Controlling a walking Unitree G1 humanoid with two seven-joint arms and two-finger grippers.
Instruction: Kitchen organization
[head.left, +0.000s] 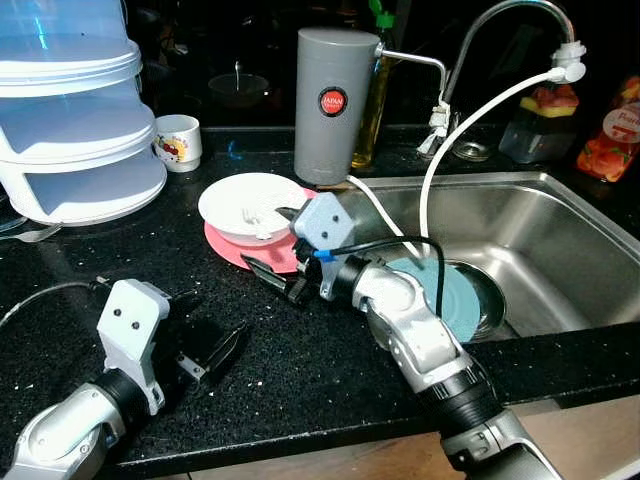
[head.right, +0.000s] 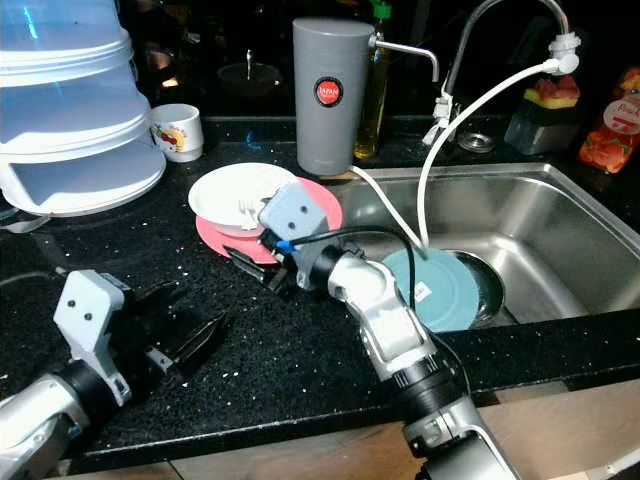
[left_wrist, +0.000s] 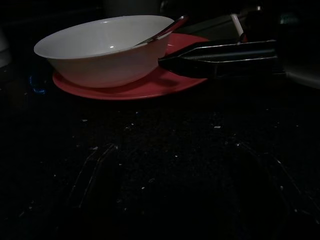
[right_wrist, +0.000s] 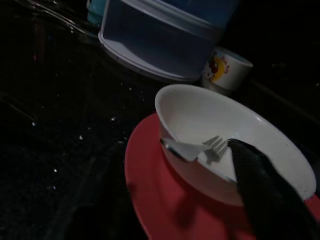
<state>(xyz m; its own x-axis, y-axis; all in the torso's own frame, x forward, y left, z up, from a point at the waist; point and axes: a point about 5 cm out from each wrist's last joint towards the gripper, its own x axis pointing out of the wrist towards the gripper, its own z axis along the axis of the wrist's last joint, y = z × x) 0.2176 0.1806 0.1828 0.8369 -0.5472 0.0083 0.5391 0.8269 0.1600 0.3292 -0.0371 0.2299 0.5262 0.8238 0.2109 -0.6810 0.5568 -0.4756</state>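
- Your right gripper's (head.left: 272, 250) fingers (right_wrist: 260, 185) straddle the white bowl's (head.left: 250, 205) rim at four o'clock, not yet closed.
- Your left gripper (head.left: 215, 350) rests open on the bench (head.left: 330, 360).
- Next, probably: clamp the rim and lift.

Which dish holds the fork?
The white bowl on the red plate holds the fork. The teal plate lies in the sink; the cup stands apart.
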